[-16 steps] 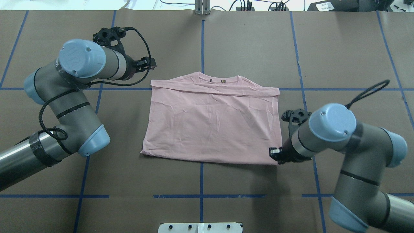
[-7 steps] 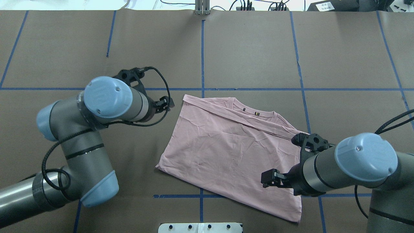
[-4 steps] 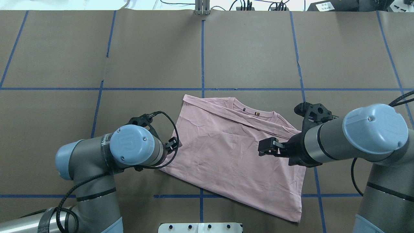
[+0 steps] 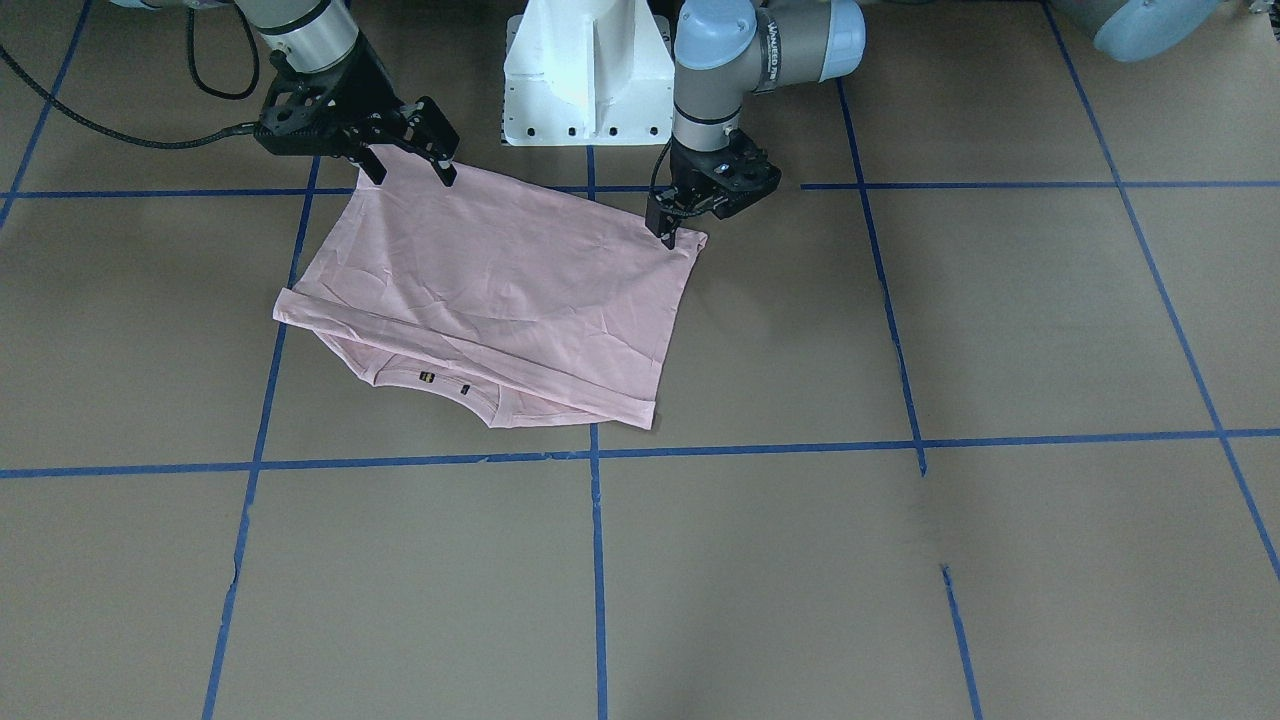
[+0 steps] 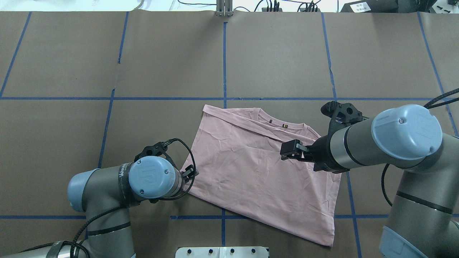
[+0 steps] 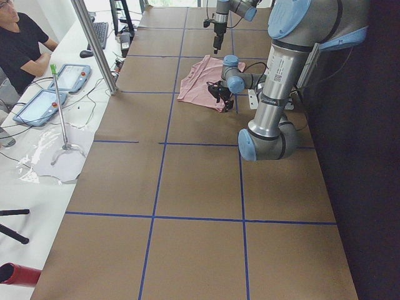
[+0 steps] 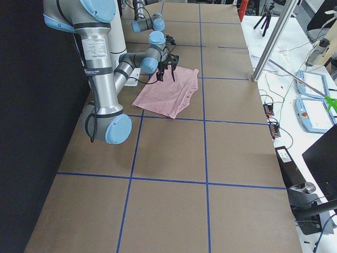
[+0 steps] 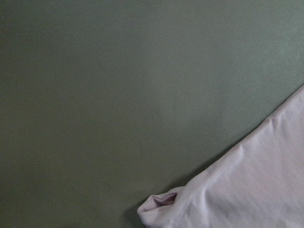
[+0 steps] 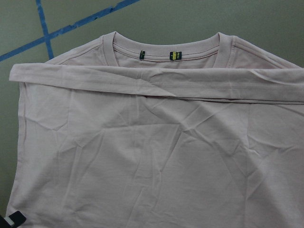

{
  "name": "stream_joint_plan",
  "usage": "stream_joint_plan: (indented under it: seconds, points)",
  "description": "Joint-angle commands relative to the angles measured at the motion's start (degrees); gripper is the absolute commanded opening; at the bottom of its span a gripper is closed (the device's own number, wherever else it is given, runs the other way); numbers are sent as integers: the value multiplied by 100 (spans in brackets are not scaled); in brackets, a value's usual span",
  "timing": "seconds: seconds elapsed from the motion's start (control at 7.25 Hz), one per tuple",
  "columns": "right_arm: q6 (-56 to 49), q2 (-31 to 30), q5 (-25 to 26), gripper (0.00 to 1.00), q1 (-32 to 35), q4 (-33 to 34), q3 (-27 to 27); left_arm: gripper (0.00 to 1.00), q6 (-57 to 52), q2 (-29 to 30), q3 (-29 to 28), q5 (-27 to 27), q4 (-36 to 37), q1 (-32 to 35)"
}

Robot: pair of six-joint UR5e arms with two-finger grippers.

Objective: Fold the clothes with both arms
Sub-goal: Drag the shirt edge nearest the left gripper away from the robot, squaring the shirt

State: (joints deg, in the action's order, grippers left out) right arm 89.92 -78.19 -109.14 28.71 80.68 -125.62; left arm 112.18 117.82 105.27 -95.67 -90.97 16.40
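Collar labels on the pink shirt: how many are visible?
2, side by side inside the back of the neckline: a dark label and a yellow-marked label. Others may be hidden under the folded T-shirt.

Robotics lab: left arm (image 5: 104,179) and right arm (image 5: 358,148) over a tape-gridded tabletop (image 5: 279,53), teach pendants (image 6: 74,76) on a side desk (image 6: 31,200).

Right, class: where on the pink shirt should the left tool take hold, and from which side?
Probably the shirt corner nearest the left tool, coming in low from the table side: the fabric curls up there, while the rest lies flat.
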Motion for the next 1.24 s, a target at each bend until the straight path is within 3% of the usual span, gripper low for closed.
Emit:
stream_joint_plan:
  seconds: [0.0,0.28,0.41,0.69,0.83,1.1]
  points:
    - [0,5,-2,100,3,0,3,89,6,-4,-42,22,0,-14]
    - [0,5,-2,100,3,0,12,73,-3,-4,-42,22,-9,-14]
    - [0,5,-2,100,3,0,12,56,-3,-4,-50,117,-9,-14]
    - [8,5,-2,100,3,0,3,13,-29,-13,-50,145,-17,-14]
    - [8,5,-2,100,3,0,3,0,-56,-5,-42,136,-26,-14]
    - [8,5,-2,100,12,0,3,0,-74,4,-15,136,-26,-5]
